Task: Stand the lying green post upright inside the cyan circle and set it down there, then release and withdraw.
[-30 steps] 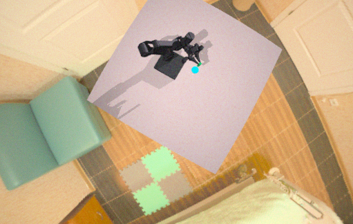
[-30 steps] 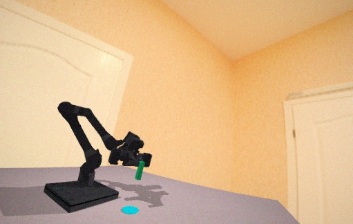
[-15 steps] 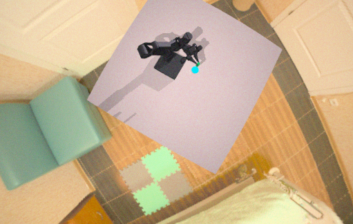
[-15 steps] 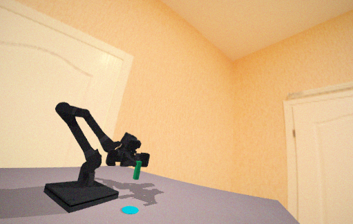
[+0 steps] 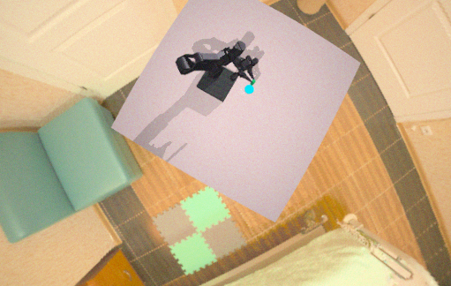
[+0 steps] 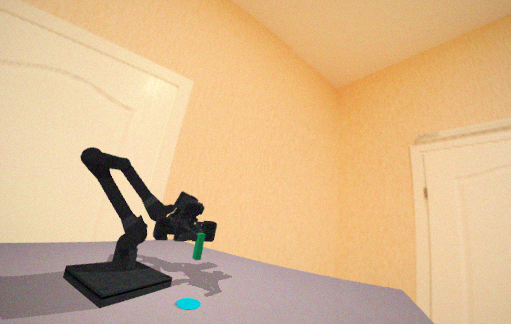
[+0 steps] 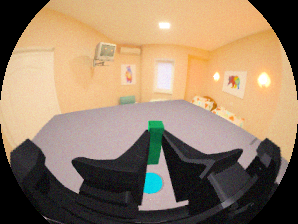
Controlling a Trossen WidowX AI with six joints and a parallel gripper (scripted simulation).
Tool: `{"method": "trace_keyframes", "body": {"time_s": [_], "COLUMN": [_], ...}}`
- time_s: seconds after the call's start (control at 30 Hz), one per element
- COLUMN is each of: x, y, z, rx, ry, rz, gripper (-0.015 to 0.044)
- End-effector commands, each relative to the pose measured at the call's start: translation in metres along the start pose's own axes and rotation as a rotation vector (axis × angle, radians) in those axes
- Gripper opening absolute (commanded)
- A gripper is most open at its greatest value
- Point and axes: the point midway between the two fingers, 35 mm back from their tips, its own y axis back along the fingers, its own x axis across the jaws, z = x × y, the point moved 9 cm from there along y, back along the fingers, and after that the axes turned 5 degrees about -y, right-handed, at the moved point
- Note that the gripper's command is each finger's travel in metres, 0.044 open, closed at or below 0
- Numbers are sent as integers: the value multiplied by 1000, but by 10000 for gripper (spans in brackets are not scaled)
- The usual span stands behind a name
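The green post [image 5: 253, 82] [image 6: 198, 246] [image 7: 155, 142] hangs from my gripper, nearly upright with a slight tilt in the exterior view, its lower end in the air above the table. My gripper [image 6: 201, 234] [image 7: 156, 134] is shut on the post near its upper end. The cyan circle [image 5: 249, 89] [image 6: 188, 304] [image 7: 153, 183] lies flat on the table with nothing on it. The post is off to one side of the circle in the top view, close to it. In the wrist view the circle shows between the fingers, below the post.
The arm's dark base plate [image 5: 218, 85] [image 6: 117, 283] sits on the table [image 5: 280, 146] [image 6: 327, 300] beside the circle. The arm's shadow falls on the table behind the circle in the exterior view. A teal chair [image 5: 90, 154] stands beyond the table's edge.
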Motion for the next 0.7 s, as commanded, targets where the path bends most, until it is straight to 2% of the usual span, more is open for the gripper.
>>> {"method": "trace_keyframes", "body": {"time_s": [0.0, 0.67], "x": [1, 8], "y": [-1, -5], "z": [-4, -32], "rx": [0, 9], "ry": [7, 12], "rz": [-7, -24], "gripper": [23, 23]}}
